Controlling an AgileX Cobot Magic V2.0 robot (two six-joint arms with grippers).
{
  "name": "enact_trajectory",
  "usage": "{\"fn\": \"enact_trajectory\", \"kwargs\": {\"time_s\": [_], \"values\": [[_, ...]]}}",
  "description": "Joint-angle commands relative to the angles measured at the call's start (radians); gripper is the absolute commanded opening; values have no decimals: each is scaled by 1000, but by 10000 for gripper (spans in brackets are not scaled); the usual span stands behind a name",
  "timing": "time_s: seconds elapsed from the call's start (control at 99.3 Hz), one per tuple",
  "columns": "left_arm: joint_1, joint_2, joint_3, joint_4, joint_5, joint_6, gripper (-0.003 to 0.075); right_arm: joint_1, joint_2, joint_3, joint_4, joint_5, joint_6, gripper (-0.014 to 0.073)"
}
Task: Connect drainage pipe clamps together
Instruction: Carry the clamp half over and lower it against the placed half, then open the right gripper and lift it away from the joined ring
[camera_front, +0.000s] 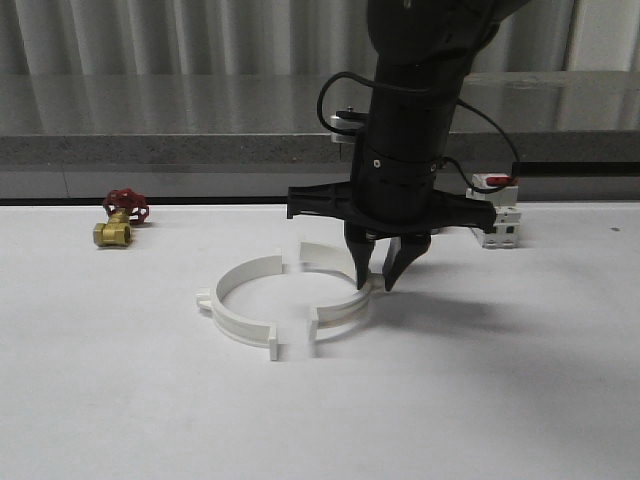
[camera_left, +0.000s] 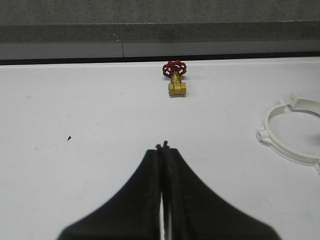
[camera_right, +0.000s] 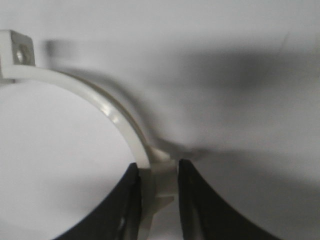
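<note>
Centre frame: two white plastic half-ring pipe clamps (camera_front: 285, 300) lying end to end, small gaps remaining. Right gripper (camera_front: 376, 272) pinching the right half-ring's wall (camera_right: 125, 125). Left gripper (camera_left: 164, 150) sitting closed, empty. Risk: pushing skewed could be misaligning tabs, shoving the free half away.
</note>
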Motion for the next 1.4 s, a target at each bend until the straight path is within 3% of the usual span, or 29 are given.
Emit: {"fn": "enact_trajectory", "kwargs": {"time_s": [0.0, 0.796, 1.279, 1.39], "values": [[2, 9, -27, 0, -77, -2, -20, 0, -46, -33, -23, -33, 5, 135], [2, 9, -27, 0, -77, -2, -20, 21, -32, -33, -16, -71, 43, 135], [2, 9, -27, 0, -77, -2, -20, 23, -10, -33, 55, -61, 51, 135], [2, 9, -27, 0, -77, -2, -20, 23, -10, -33, 55, -57, 51, 171]]}}
